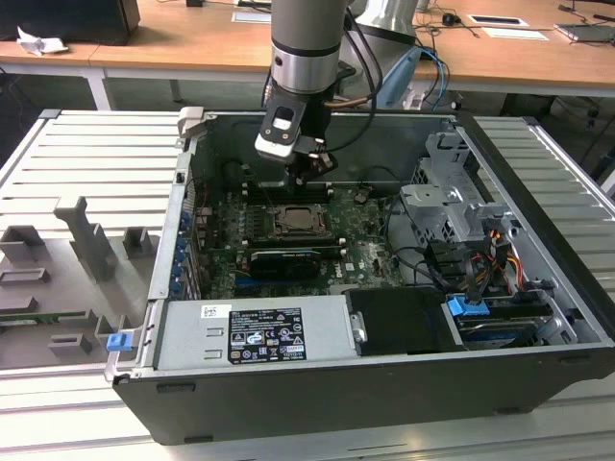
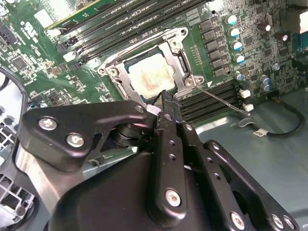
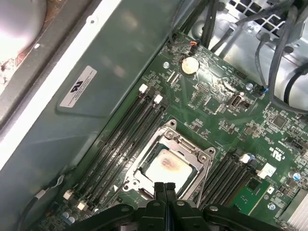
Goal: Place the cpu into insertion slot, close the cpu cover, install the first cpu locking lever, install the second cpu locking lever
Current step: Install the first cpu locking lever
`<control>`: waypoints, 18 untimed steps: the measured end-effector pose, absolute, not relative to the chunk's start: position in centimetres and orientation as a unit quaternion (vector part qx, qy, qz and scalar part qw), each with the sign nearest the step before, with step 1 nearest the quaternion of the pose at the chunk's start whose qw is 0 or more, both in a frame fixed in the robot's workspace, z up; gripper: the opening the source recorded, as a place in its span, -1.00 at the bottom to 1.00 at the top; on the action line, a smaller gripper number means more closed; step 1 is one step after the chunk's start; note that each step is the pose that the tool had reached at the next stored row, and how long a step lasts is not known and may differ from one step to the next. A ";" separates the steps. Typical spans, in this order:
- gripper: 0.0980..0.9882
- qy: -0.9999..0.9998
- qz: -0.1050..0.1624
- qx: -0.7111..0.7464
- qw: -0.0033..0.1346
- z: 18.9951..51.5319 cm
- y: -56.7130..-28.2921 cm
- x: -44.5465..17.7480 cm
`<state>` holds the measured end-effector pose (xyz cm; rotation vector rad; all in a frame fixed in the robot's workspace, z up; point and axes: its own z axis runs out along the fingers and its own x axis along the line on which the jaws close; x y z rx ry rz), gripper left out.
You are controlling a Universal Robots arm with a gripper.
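Nearest you in the exterior view is the grey power supply (image 1: 255, 331), on the near side of the insertion slot (image 1: 279, 216). The gripper (image 1: 306, 181) hangs just beyond the slot's far edge, close above the board. From here you cannot judge how its jaws stand.

In the second wrist view, the cpu (image 2: 150, 76) lies flat in the slot, pale face up. The cpu cover (image 2: 178, 57) appears to lie down around it, with the chip showing through its window. So placing and closing look done, and I judge the step in hand to be the first locking lever. One thin wire lever (image 2: 224, 102) runs out from the slot's corner across the black memory slots (image 2: 216, 98), ending in a hook well apart from the slot. It reads as unlatched. The gripper's dark fingers (image 2: 166, 103) reach to the slot's near rim and carry nothing.

In the first wrist view, the two fingers (image 3: 158, 188) are pressed together with no gap, so the gripper is fully closed and empty. Its tip sits at the slot's edge, just beside the cpu. Whether it touches the rim or only hovers over it, you cannot tell.

By my judgement, the next move calls for a small, steady push with the closed tip kept on the thin wire. Keep it off the cpu's face and clear of the memory slots beside the slot.
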<state>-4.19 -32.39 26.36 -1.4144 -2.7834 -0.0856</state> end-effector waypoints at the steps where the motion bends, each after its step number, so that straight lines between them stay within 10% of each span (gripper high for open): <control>1: -0.98 -0.893 -0.027 -0.450 0.009 26.4 -32.4 -4.2; 18: -0.98 -0.918 -0.027 -0.394 0.011 26.4 -32.4 -4.2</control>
